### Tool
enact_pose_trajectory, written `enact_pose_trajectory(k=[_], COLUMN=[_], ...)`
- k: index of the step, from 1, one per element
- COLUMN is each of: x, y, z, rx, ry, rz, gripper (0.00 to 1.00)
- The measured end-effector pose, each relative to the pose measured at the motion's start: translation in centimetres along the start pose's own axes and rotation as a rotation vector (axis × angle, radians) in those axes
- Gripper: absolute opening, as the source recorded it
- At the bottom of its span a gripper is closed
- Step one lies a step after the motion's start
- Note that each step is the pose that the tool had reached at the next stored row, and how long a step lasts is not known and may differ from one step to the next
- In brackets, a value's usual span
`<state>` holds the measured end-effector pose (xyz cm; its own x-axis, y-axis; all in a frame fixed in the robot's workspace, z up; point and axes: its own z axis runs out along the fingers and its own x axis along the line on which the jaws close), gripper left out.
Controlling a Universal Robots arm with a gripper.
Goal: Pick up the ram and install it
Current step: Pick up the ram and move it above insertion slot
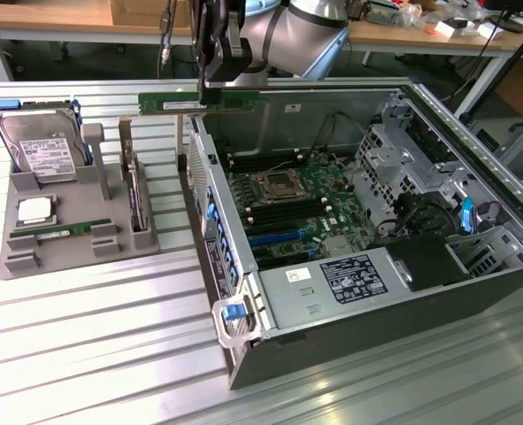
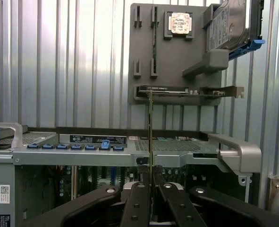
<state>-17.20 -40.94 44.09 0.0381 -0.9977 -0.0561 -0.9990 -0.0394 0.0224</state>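
One gripper (image 1: 215, 88) (image 2: 151, 172) clenched on one ram (image 1: 168, 103) (image 2: 150, 123) above the open computer case (image 1: 332, 341) (image 2: 130, 156).

Its two fingers (image 2: 138, 203) pinched the ram by its top edge, level, over the case's wall on the side nearest the tray (image 1: 75, 257) (image 2: 172, 61). The ram was a long, narrow green stick with dark chips along its face; the wrist view caught it edge-on as a thin line. Inside the case lay one motherboard (image 1: 288, 199). Beside the case, the tray held one spare stick (image 1: 62, 232), one hard drive (image 1: 38, 146) (image 2: 229, 23), one processor (image 1: 35, 210) (image 2: 180, 22) and one card (image 1: 135, 190) (image 2: 186, 93). The gripper covered the ram's upper middle, the arm was cut off at the frame edge, and the label print was too small to read.
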Motion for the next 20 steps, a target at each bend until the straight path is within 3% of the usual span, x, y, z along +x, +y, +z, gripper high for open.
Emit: enact_pose_trajectory(k=[14,20], x=[0.1,0.1], y=[-1.82,-2.14], z=[-0.04,-0.05], rx=[0.0000,0.0000], ry=[0.0009,0.0015], rz=[0.000,0.000], gripper=[0.13,0.13])
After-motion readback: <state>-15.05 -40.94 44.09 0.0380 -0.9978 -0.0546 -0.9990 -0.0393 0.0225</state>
